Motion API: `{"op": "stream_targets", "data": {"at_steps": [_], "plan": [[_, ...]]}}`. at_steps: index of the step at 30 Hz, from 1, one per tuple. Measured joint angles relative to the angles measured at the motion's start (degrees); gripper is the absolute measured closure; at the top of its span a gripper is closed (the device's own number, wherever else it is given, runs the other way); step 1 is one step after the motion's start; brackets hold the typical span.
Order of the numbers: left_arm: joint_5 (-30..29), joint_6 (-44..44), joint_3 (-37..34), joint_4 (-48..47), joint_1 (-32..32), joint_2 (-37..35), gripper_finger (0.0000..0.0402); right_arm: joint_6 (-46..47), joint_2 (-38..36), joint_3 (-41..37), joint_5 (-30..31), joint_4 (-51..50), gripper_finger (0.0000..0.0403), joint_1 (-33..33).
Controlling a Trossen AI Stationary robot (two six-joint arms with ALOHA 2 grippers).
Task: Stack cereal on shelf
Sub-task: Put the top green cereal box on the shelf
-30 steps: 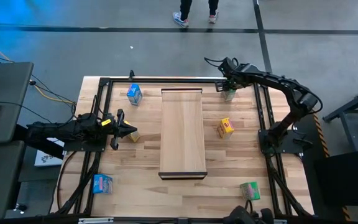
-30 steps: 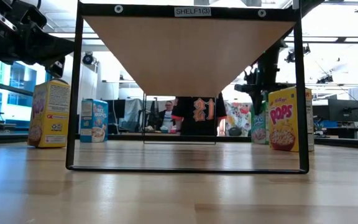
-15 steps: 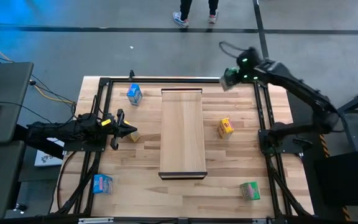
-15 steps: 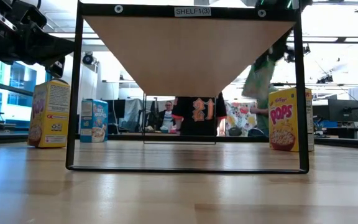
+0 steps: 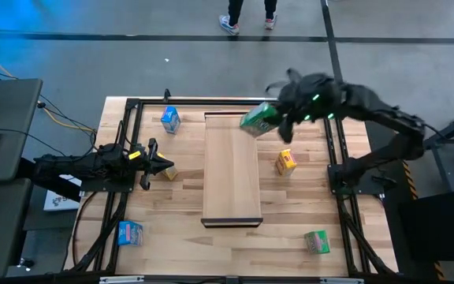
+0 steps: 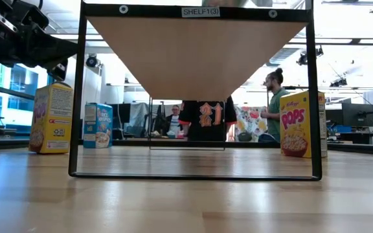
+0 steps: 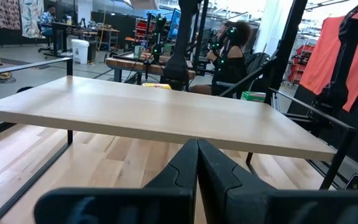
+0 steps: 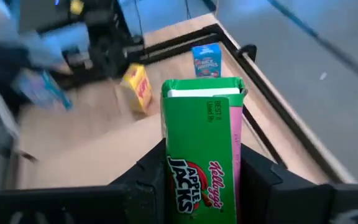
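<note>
Clamped between the fingers of the right gripper [image 8: 194, 180], a green cereal box [image 5: 258, 119] was held in the air over the far right corner of the shelf [image 5: 232, 170], tilted as seen from above; in the right wrist view the same box [image 8: 204, 155] was gripped on both broad sides and showed printed lettering. Below and beyond the carried box in that view, a yellow cereal box [image 8: 137, 88] and a blue cereal box [image 8: 206, 60] were seen standing on the table [image 5: 176, 213] on the far side of the shelf from the gripper. Just beside the right arm, a second yellow cereal box [image 5: 286, 162] stood on the table close to the shelf's right edge, and a second green cereal box [image 5: 317, 241] lay near the table's front right corner, well apart from the gripper. The left gripper [image 5: 164, 166] was parked low at the left of the shelf with its fingers pressed together and nothing between them, the first yellow box being just beside its tip. A further blue cereal box [image 5: 130, 233] lay in front of it near the front left corner. A person's feet [image 5: 248, 21] were seen on the floor beyond the table.
</note>
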Motion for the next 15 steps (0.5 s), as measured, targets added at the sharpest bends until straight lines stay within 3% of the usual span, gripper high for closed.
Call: {"op": "stream_targets", "data": {"at_steps": [6,15], "plan": [[0.00,0.00,-0.02,0.00,0.00,-0.02,0.0401,-6.70,10.43,2.47,15.37,-7.55,0.0291,5.66],[0.01,-0.02,0.00,-0.02,-0.02,0.00,0.0402,-7.30,19.89,2.76,12.60,-11.00,0.0291,3.95]]}}
